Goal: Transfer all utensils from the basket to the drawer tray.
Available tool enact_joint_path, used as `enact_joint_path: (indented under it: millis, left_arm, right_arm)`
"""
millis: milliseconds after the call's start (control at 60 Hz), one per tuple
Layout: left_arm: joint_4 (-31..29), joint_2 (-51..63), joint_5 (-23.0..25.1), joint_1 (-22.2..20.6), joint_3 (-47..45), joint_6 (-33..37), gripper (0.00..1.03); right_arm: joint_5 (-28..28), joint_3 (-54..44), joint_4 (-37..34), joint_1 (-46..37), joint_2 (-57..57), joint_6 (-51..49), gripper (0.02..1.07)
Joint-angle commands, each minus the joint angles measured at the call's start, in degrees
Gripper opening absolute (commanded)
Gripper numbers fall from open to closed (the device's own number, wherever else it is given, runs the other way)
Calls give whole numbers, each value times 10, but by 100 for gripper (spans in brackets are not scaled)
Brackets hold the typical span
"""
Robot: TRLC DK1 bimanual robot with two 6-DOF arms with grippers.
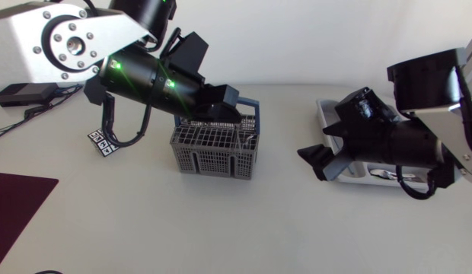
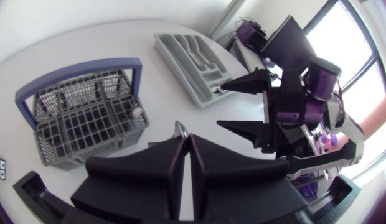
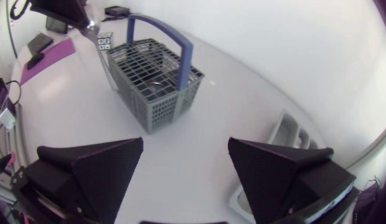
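Left gripper (image 2: 185, 142): fingers almost closed, pinching a slim shiny metal utensil (image 3: 96, 37) by its upper end. The utensil hangs below the fingers beside the grey plastic mesh basket with blue handle (image 1: 213, 148). Cannot tell if its lower end clears the rim.

Risk: the pinch is thin, so the piece may swivel or slip. An early sideways move could catch the rim or handle.

Right gripper (image 1: 316, 160): spread wide, empty, beside the pale grey compartmented drawer tray (image 1: 326, 110) and across the direct path. Bare table lies between the basket and this gripper.
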Motion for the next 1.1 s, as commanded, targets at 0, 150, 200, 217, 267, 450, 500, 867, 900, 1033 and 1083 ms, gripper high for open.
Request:
enact_joint_path:
  millis: [0,150,200,217,267,450,500,867,900,1033,1083]
  left_arm:
    - [-2,-11,30,-8,-18,25,4]
    - [-5,-8,83,-15,-22,37,4]
    - [-9,-6,96,-20,-22,41,4]
    - [-11,-4,101,-24,-21,45,4]
    - [-17,-2,112,-25,-20,49,4]
    - [-30,2,148,-40,-20,60,4]
    - [-30,3,156,-44,-22,61,4]
    - [-31,4,170,-50,-27,63,4]
    - [-31,4,170,-50,-29,63,4]
    - [-31,2,174,-50,-34,65,4]
    - [-32,1,174,-49,-35,66,4]
  right_arm:
    - [-39,-9,-15,4,-12,-8,101]
    - [-75,-24,-10,33,-24,-9,101]
    - [-80,-31,-4,49,-28,-9,101]
    - [-80,-34,-1,55,-29,-9,101]
    - [-86,-38,3,67,-33,-10,101]
    - [-95,-53,34,110,-46,-9,95]
    - [-102,-56,40,118,-49,-8,92]
    - [-107,-57,56,147,-56,-7,62]
    - [-107,-58,57,148,-56,-7,58]
    - [-104,-60,70,153,-55,-6,43]
    - [-104,-57,70,159,-53,-6,40]
